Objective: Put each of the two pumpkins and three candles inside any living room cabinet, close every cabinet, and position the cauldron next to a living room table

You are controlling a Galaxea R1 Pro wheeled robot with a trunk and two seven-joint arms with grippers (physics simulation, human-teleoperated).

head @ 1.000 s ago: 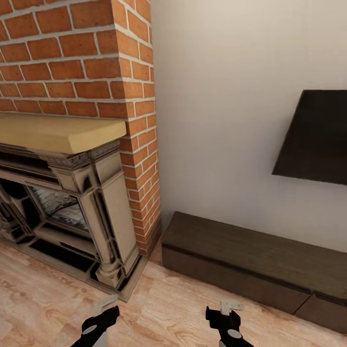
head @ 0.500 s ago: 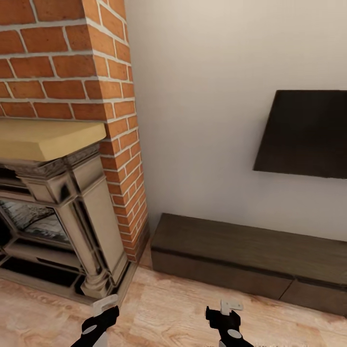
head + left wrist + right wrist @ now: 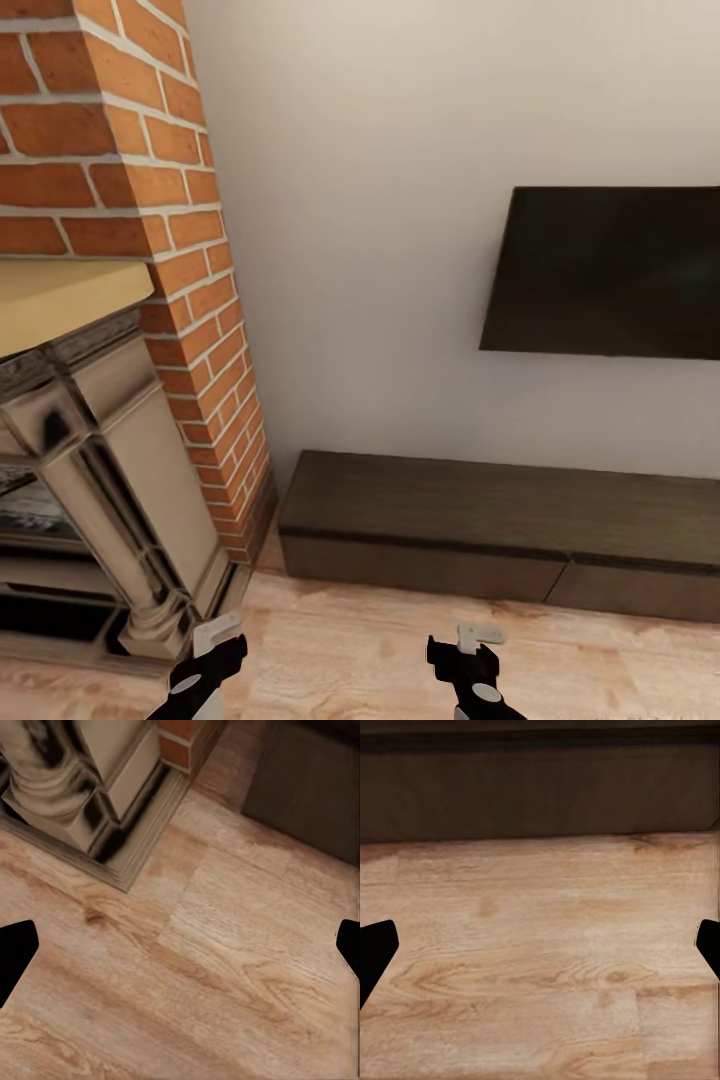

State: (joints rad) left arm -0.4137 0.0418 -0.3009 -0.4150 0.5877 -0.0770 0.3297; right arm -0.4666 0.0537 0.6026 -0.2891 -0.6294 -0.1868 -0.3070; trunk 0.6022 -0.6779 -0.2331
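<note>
Pale wooden floor (image 3: 350, 650) runs up to the long, low dark-brown wooden cabinet (image 3: 500, 530), lying left-to-right along the far wall, drawers shut. Left gripper (image 3: 180, 945) and right gripper (image 3: 540, 945) both gape, empty.

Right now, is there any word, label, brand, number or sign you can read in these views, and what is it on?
None: no readable text in any view.
The cabinet, dark wall screen, brick fireplace and wooden floor are unmarked.
</note>
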